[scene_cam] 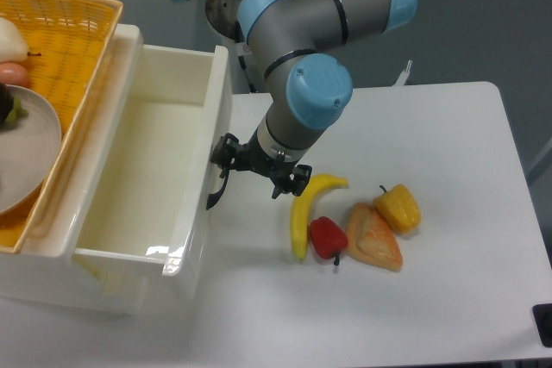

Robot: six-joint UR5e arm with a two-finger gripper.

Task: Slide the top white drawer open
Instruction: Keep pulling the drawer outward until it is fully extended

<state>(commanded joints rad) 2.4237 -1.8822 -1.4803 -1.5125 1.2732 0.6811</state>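
Note:
The top white drawer (138, 178) stands pulled out from the cabinet at the left, and its inside is empty. Its curved black handle (215, 192) sticks out from the front panel (221, 109). My gripper (257, 170) is right in front of that panel, with its fingers spread apart. The left finger (226, 152) is at the top end of the handle and seems to touch it. The right finger (290, 182) hangs free over the table. The lower drawer is hidden under the open one.
A yellow basket (69, 32) with a plate (26, 152) and fruit sits on the cabinet top. On the white table (448, 299), right of the gripper, lie a banana (304, 217), a red pepper (326, 237), a yellow pepper (398, 207) and an orange pastry (373, 236).

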